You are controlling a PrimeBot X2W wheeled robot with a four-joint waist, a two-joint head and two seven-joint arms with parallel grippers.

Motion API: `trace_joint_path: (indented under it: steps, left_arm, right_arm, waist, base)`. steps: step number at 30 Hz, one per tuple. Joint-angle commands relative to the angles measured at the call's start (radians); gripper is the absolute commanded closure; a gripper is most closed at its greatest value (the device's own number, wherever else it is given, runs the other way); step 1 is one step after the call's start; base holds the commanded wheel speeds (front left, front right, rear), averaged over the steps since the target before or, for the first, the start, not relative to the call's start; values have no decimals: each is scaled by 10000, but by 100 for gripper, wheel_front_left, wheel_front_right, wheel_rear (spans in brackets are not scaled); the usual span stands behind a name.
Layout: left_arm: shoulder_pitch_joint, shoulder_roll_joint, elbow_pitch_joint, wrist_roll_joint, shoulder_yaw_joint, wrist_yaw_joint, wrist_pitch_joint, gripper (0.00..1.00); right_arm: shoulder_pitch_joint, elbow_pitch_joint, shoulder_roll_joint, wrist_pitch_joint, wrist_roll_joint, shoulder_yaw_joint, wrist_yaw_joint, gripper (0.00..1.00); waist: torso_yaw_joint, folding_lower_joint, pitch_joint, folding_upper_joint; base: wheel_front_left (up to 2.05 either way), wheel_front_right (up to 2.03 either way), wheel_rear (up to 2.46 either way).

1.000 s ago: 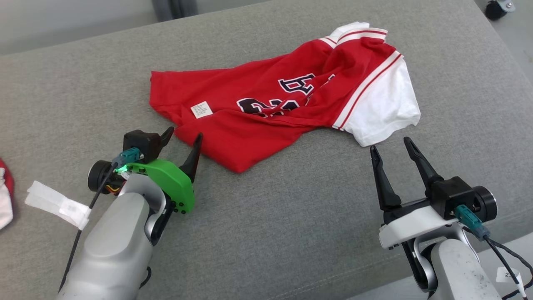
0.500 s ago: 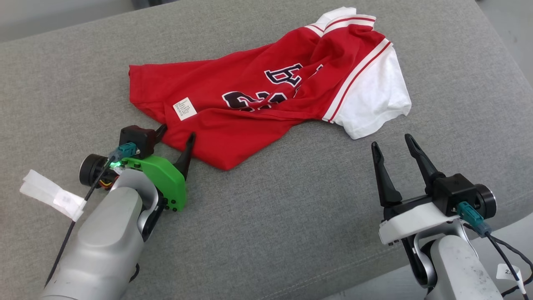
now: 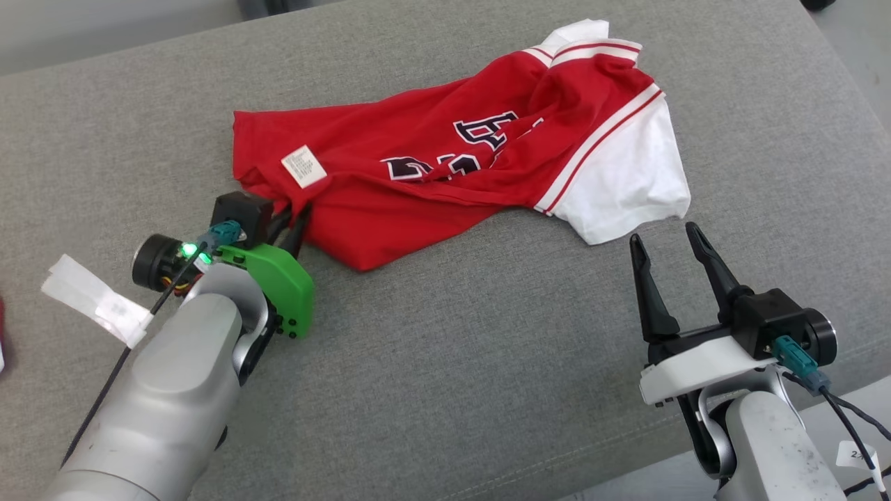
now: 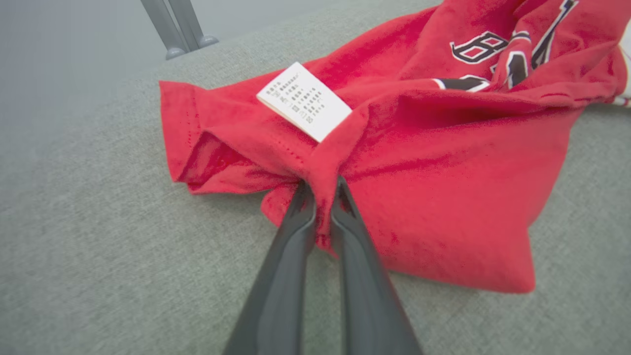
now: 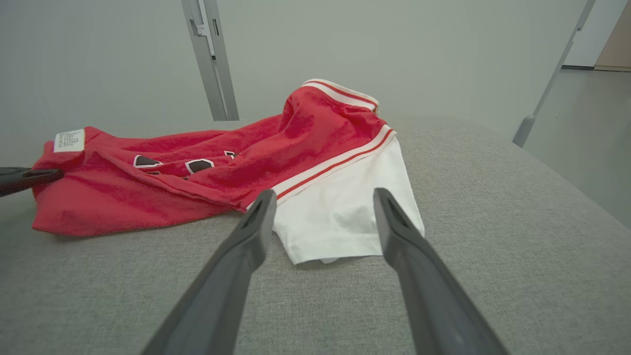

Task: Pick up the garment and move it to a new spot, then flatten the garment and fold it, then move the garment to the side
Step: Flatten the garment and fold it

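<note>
Left end effector (image 4: 323, 186) clamps tight on the near hem of the red garment (image 3: 418, 216), which lies crumpled on the grey surface (image 3: 452, 362). Right end effector (image 3: 663, 234) spread wide, hovering just beside the white sleeve (image 3: 626, 188), not touching.

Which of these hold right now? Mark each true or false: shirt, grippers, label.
1. The left gripper is shut on the shirt. True.
2. The right gripper grips the sleeve. False: it is open and grips nothing.
3. The label faces up. True.
4. The shirt lies flat and folded. False: it is crumpled, with ridges across the lettering.
</note>
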Motion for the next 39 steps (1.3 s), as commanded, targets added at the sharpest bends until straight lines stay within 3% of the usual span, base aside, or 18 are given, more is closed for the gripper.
trace_joint_path:
  steps: [1, 6, 13, 15, 16, 17, 23, 28, 34, 39]
  left_arm:
    - [-276, 132, -97, 220, 67, 263, -294, 100]
    - [-56, 303, -927, 788, 170, 1228, -847, 100]
    - [1845, 482, -2697, 1230, 188, 1967, -902, 100]
    - [2514, 462, -3097, 1231, 147, 1976, -900, 75]
    - [2819, 441, -3248, 1186, 119, 1953, -901, 41]
    - [3050, 403, -3359, 1158, 97, 1970, -901, 0]
    - [4162, 189, -3793, 974, -225, 1842, -903, 0]
    - [4243, 422, -4500, 825, -109, 1986, -750, 0]
    - [3896, 1021, -5595, 415, 692, 2354, -560, 0]
    - [3340, 1166, -5313, -323, 1334, 2499, 406, 0]
  right_arm:
    - [49, -28, 0, -39, -8, -57, -11, 0]
    - [171, -75, 0, -49, 21, -186, -10, 0]
    - [322, -102, -4, -19, 23, -351, -10, 0]
    - [357, -111, -4, 8, 7, -399, -10, 0]
    - [375, -121, -3, 20, 10, -408, -10, 0]
    - [393, -128, -4, 37, 12, -435, -11, 0]
    - [484, -190, -6, 114, -22, -453, -10, 0]
    - [535, -208, -5, 179, -29, -404, -10, 0]
    - [613, -231, -5, 166, 60, -368, -10, 0]
    - [569, -175, -4, 196, 140, -261, -10, 0]
  waist:
    - [148, 0, -93, 0]
    - [566, 0, -279, 0]
    - [1190, 0, -498, 0]
    - [1356, 0, -580, 0]
    - [1428, 0, -625, 0]
    - [1487, 0, -666, 0]
    - [1768, 0, -876, 0]
    - [1818, 0, -1047, 0]
    - [1652, 0, -1088, 0]
    - [1380, 0, -1008, 0]
  base:
    - [0, 0, 0]
    - [0, 0, 0]
    - [0, 0, 0]
    - [0, 0, 0]
    - [0, 0, 0]
    - [0, 0, 0]
    - [0, 0, 0]
    - [0, 0, 0]
    - [0, 0, 0]
    - [0, 0, 0]
